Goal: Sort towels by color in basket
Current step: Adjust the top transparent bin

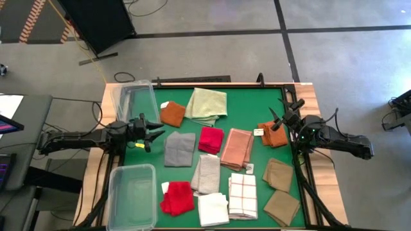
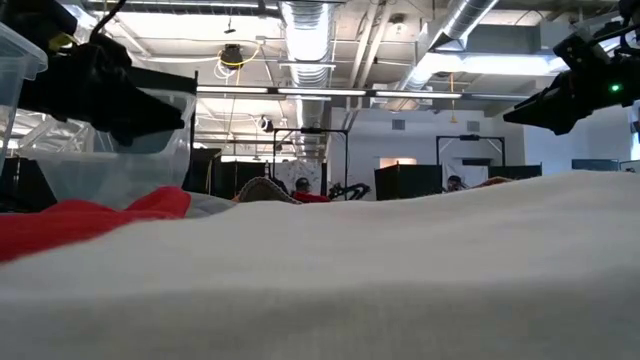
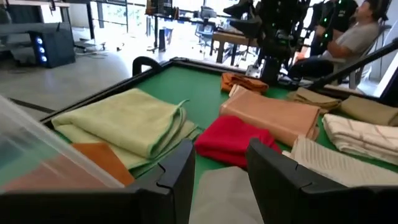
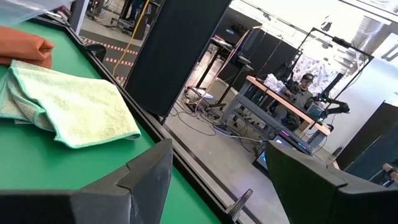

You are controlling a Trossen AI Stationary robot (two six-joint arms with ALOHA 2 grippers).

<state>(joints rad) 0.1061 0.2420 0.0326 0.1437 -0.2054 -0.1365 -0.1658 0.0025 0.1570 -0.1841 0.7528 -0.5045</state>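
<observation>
Small folded towels lie flat on the green mat: rust-orange [image 1: 172, 113], pale green [image 1: 207, 104], grey [image 1: 179, 148], red [image 1: 210, 139], salmon [image 1: 236, 148], a second orange [image 1: 273, 134], two tan [image 1: 277, 174], striped white [image 1: 206, 173], checked [image 1: 243, 195], white [image 1: 213, 209] and a second red [image 1: 176, 197]. My left gripper [image 1: 151, 135] hovers open at the mat's left side, beside the grey towel [image 3: 227, 199]. My right gripper [image 1: 282, 115] hovers open at the right side, near the orange towel, and points past the pale green towel [image 4: 68, 106].
Two clear plastic bins sit along the mat's left edge, one far [image 1: 135, 99] and one near [image 1: 131, 196]. A raised black frame [image 1: 192, 80] borders the mat. People sit in the room beyond the table [image 3: 348, 37]. Bare green mat [image 1: 250, 109] lies in the far right.
</observation>
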